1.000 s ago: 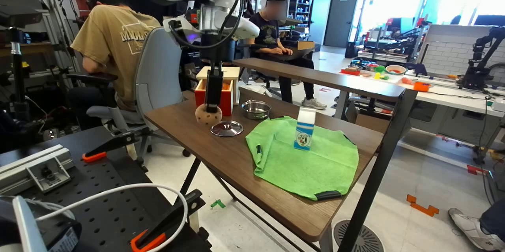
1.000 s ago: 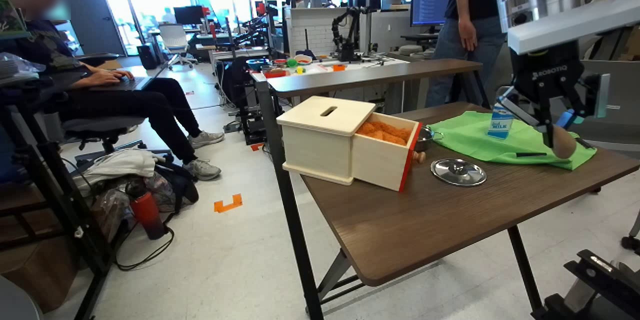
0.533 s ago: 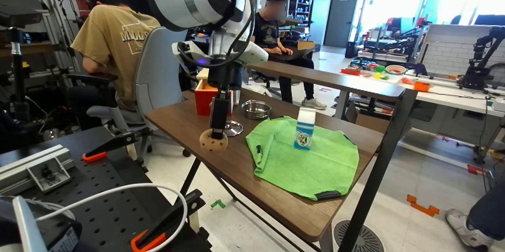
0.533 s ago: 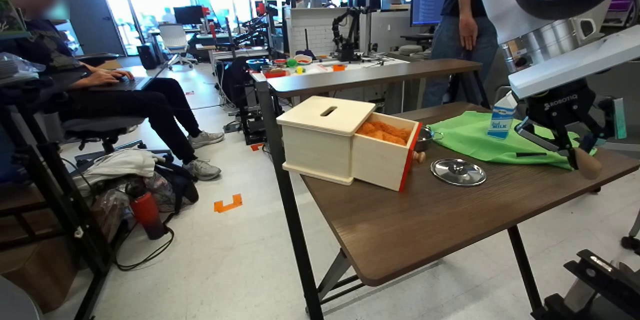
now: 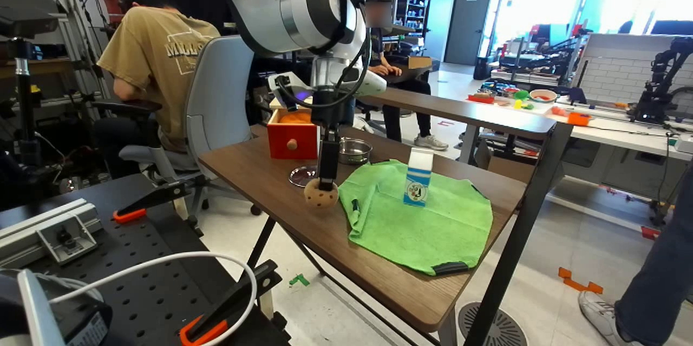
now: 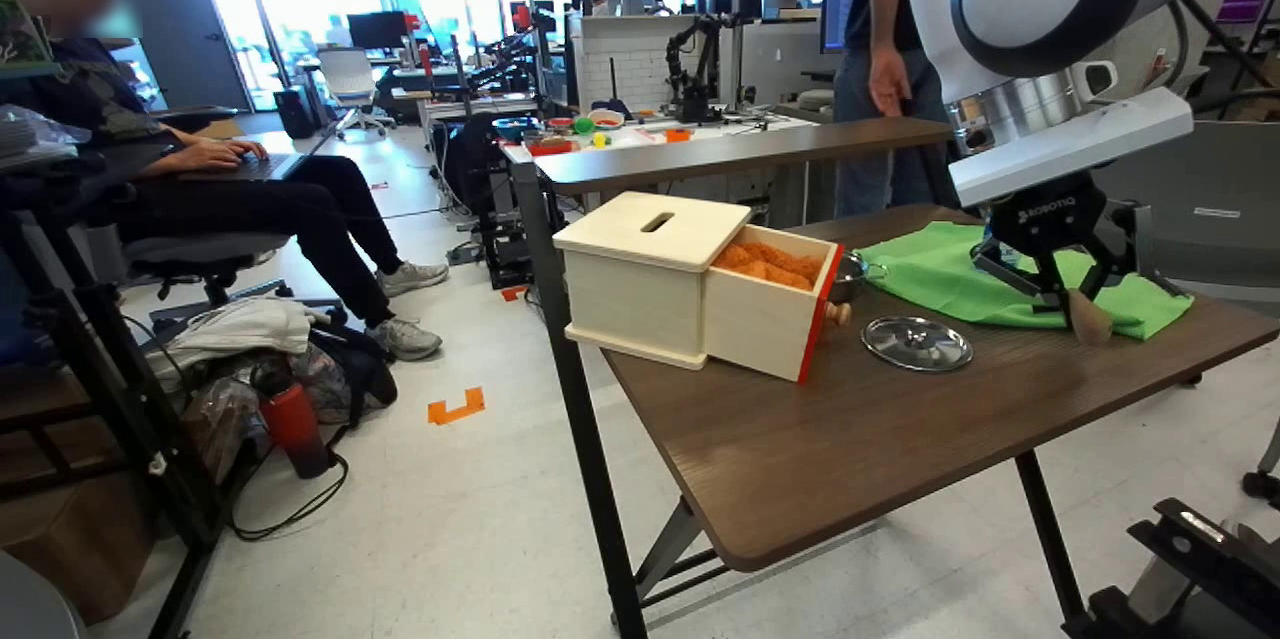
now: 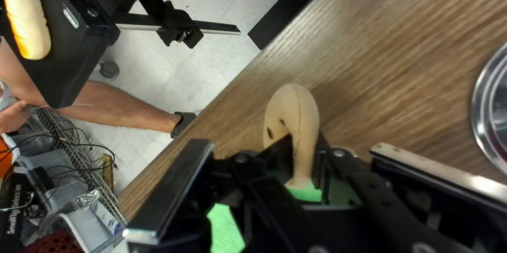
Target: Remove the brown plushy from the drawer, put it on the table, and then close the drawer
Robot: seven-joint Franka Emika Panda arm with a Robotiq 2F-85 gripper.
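Observation:
The brown plushy (image 5: 321, 195) is a round tan cookie-like lump with dark spots; it also shows in the other views (image 6: 1089, 319) (image 7: 299, 106). My gripper (image 5: 327, 175) is shut on it, one finger on each flat side, and points down (image 6: 1068, 304). The plushy hangs low over the brown table (image 5: 379, 265), beside the green cloth's near left corner; I cannot tell whether it touches the wood. The drawer (image 5: 281, 140) stands pulled open from its tan wooden box (image 6: 640, 299), with a red front, a wooden knob and orange stuff inside (image 6: 770, 264). The drawer is out of the wrist view.
A metal lid (image 6: 916, 343) lies in front of the drawer, and a metal pot (image 5: 354, 151) stands beside it. A milk carton (image 5: 418, 178) stands on the green cloth (image 5: 433, 237). A raised shelf (image 6: 750, 154) runs along the table's back. A person (image 6: 890, 99) stands behind it.
My gripper has carried the plushy away from the drawer front, lower over the table, then sideways toward the green cloth. The drawer stays open. The standing person has shifted.

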